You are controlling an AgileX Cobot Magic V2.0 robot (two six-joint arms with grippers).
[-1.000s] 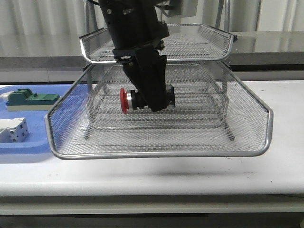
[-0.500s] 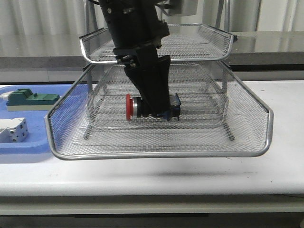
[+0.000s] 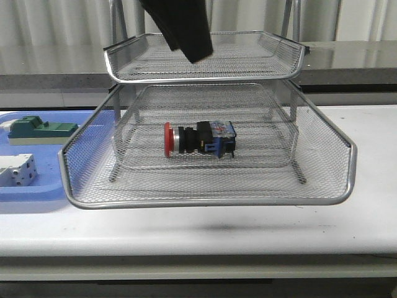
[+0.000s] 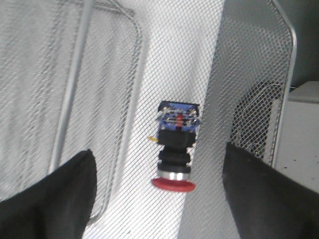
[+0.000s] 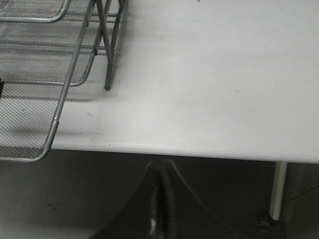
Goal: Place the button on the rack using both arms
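The button (image 3: 198, 138), with red head, silver collar, black body and blue rear block, lies on its side in the pulled-out middle tray of the wire-mesh rack (image 3: 205, 192). It also shows in the left wrist view (image 4: 175, 149), lying free on the mesh. My left gripper (image 3: 186, 34) is high above it, at the top tray's level; in the left wrist view (image 4: 158, 196) its fingers (image 4: 55, 199) stand wide apart and empty. My right gripper (image 5: 159, 172) is shut and empty, well above the table's level, right of the rack (image 5: 45, 74). It does not show in the front view.
A flat blue tray (image 3: 25, 192) lies left of the rack and holds a green block (image 3: 38, 129) and a white-grey block (image 3: 17, 170). The rack's top tray (image 3: 273, 46) sits above the middle one. The white table (image 5: 214, 74) extends right of the rack.
My left gripper lowered the button onto the middle tray's mesh, let go of it and rose toward the top of the front view. The button now lies alone in the tray.
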